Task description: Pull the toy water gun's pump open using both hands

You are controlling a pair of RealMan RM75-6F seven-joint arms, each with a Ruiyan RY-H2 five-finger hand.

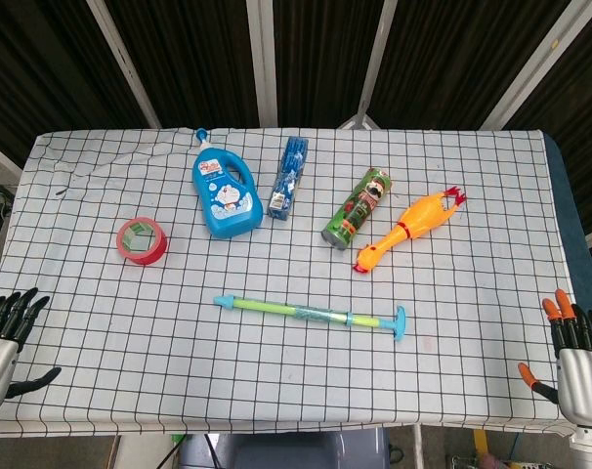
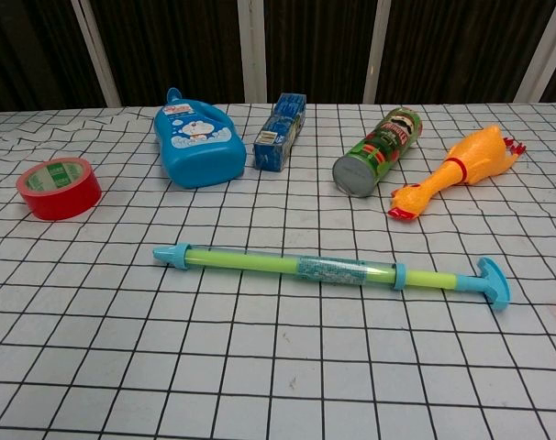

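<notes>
While both hands wait at the near corners of the table, the toy water gun [image 1: 311, 314] lies untouched on the checked cloth [image 1: 472, 332], stretched left to right across the near middle. Its nozzle end points to the robot's left and its blue T-shaped pump handle [image 1: 400, 322] sits at the right end, with a short stretch of green rod showing between handle and barrel. The left hand [image 1: 5, 337] hangs at the lower left edge of the head view, fingers spread and holding nothing; the right hand [image 1: 574, 357] hangs at the lower right edge, orange-tipped fingers apart and likewise empty. Both are well apart from the gun, and neither appears in the chest view. Farther back on the cloth stand a red tape roll [image 1: 142, 240] at the left, a blue detergent bottle [image 1: 224, 188], a small blue packet [image 1: 288, 177], a green chip can [image 1: 356, 208] lying on its side, and a rubber chicken [image 1: 409, 231] just beside the can.
</notes>
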